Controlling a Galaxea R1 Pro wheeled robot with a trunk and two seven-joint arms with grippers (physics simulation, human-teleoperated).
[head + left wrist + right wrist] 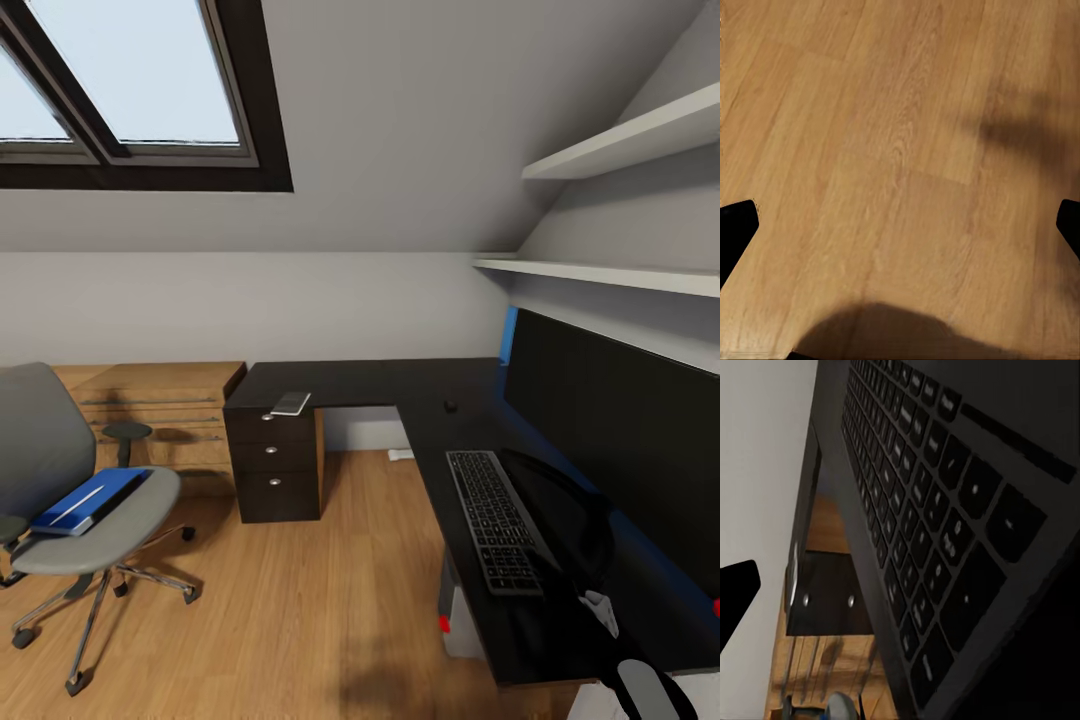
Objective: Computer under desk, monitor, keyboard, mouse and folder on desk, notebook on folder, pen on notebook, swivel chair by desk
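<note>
Right arm (600, 590) sits low over the desk (350, 383), just beside the near end of the keyboard (497, 518); its wrist view looks along the keys at grazing angle, so contact can't be ruled out. Can't tell whether that gripper is open or closed: one dark finger (735, 596) shows at the frame edge, nothing more. Left gripper (900, 225) hangs over bare wood floor (892, 135), fingers spread wide, empty.

Keyboard already lies on the desk in front of the monitor (610, 440); mouse (450, 406) is on the desk beyond the keyboard's far end, somewhat apart. So keyboard step looks done or being trimmed. Judgement: next is the folder (90, 500), lying on the seat of the swivel chair (70, 500), well apart from the desk. That calls for backing the right arm off the keyboard, turning the base toward the chair, then a flat pinch on a thin edge.

A light flat item (291, 404) rests on the desk above the drawers (272, 465), possibly the notebook; can't confirm. Tower (455, 610) with red light stands under the desk. In the way: chair armrest (127, 432) near the folder, castors prone to roll.
</note>
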